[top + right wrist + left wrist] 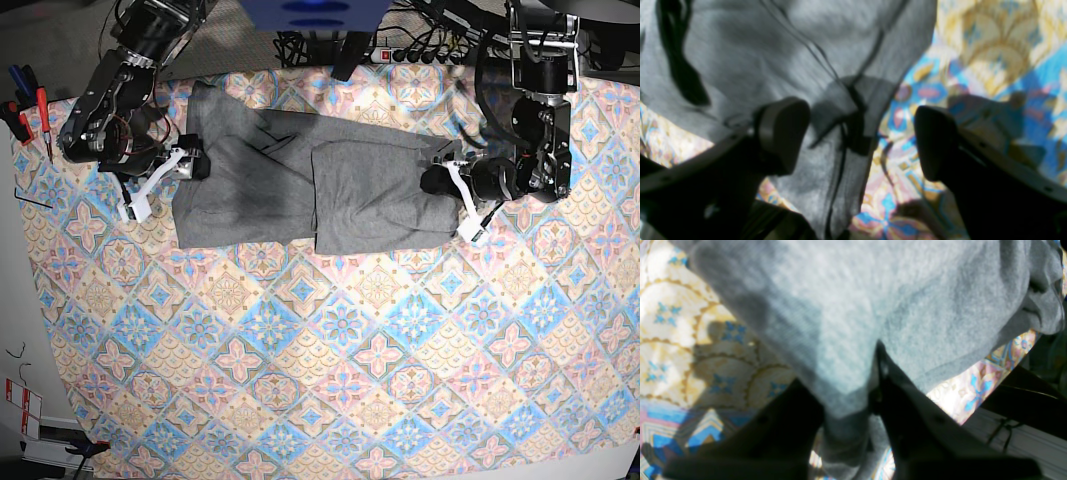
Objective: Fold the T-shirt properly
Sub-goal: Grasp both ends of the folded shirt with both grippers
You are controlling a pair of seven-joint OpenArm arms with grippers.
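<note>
Left fingers (853, 400) pinching T-shirt (300, 190), tablecloth (330, 380) beneath

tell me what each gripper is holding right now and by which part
The left gripper is shut on the T-shirt, pinching a bunched edge at one end. The right gripper is open, holding nothing.

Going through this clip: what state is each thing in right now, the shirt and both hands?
T-shirt: lying on the tablecloth, partly folded, one end doubled over the middle.
Left hand: shut on the T-shirt's edge.
Right hand: open at the T-shirt's other end, holding nothing.
</note>
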